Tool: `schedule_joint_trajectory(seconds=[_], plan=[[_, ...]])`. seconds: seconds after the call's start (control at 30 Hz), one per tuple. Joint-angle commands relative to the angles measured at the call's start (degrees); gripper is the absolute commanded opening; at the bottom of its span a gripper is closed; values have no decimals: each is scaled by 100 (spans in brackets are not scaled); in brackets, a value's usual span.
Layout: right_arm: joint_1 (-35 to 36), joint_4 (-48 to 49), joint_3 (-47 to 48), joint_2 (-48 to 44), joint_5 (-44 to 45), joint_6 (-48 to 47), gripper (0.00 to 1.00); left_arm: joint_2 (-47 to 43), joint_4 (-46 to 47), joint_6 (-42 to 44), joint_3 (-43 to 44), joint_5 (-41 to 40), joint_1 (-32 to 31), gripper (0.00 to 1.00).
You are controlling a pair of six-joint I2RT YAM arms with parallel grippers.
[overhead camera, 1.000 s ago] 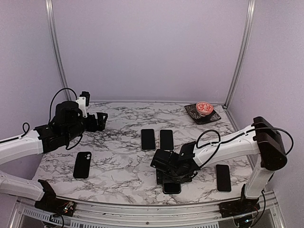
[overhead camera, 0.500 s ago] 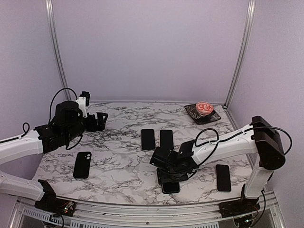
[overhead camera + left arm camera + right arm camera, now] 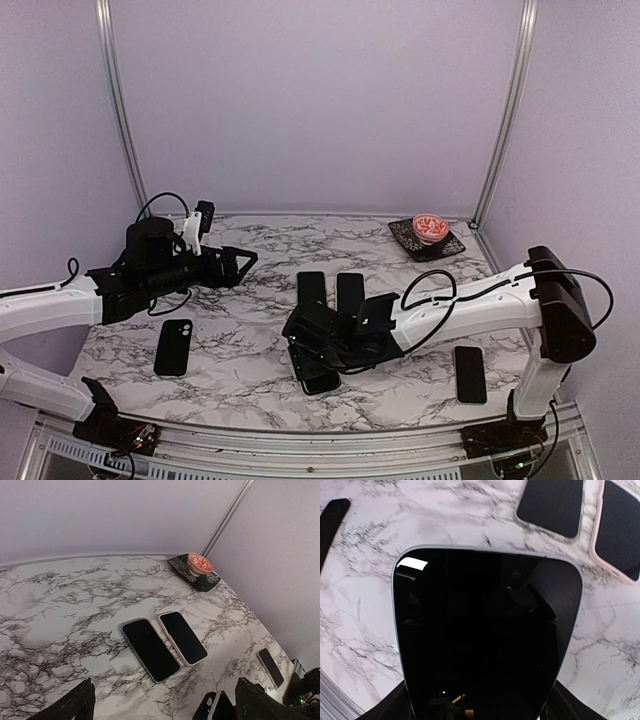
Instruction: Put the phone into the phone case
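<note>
My right gripper [image 3: 312, 362] is shut on the phone [image 3: 485, 630], a black-screened handset with a silver rim, gripped across its width near the front middle of the table. That phone fills the right wrist view. The black phone case [image 3: 174, 347] lies flat at the front left, and its corner [image 3: 331, 522] shows past the phone's top left. My left gripper [image 3: 235, 265] hangs open and empty over the left-middle of the table, pointing toward the centre; its dark fingertips [image 3: 75, 705] frame the lower edge of the left wrist view.
Two cased phones lie side by side at the centre, one in a clear case [image 3: 150, 649], one in a pink case [image 3: 183, 637]. Another black phone [image 3: 469, 374] lies at the front right. A red-patterned bowl [image 3: 430, 227] sits on a dark plate [image 3: 447, 247] at the back right.
The right gripper closed on the phone and carried it leftward along the front of the table. The left arm swung its open gripper right, toward the middle.
</note>
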Motion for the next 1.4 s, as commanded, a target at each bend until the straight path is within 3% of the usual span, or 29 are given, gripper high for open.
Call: schedule_joint_trajectory(seconds=[0.0,0.23,0.4,0.53,0.67,0.73,0.97,1.17,1.2,1.23,1.27,1.37], plan=[[194,892,616,-263,966,-918,33,8,862,-485,-208,1097,-70,99],[327,2065,683,-465,1651,-1914,32,45,1197,-732,-278,1523,-189,99],[353,2212,841,-402,1712,-2197,32,68,1311,-745,-308,1655,-298,99],[384,2148,942,-378,1778,-2295,33,62,1333,-718,-301,1708,-330,78],[385,2021,976,-511,1970,-2280,33,63,1332,-748,-305,1731,-333,75],[385,2140,933,-581,1962,-2359,33,76,1334,-788,-309,1726,-331,68],[393,2235,940,-563,1929,-2468,33,97,1345,-788,-296,1853,-368,22],[389,2367,1003,-669,2064,-2707,32,228,1370,-781,-230,2153,-440,23],[393,2381,999,-693,2088,-2736,32,213,1367,-763,-230,2148,-442,29],[393,2396,995,-713,2101,-2756,32,192,1378,-740,-230,2148,-437,42],[393,2401,995,-741,2114,-2773,31,183,1379,-717,-226,2155,-441,47],[393,2438,967,-800,2128,-2787,31,172,1387,-705,-244,2126,-443,49]])
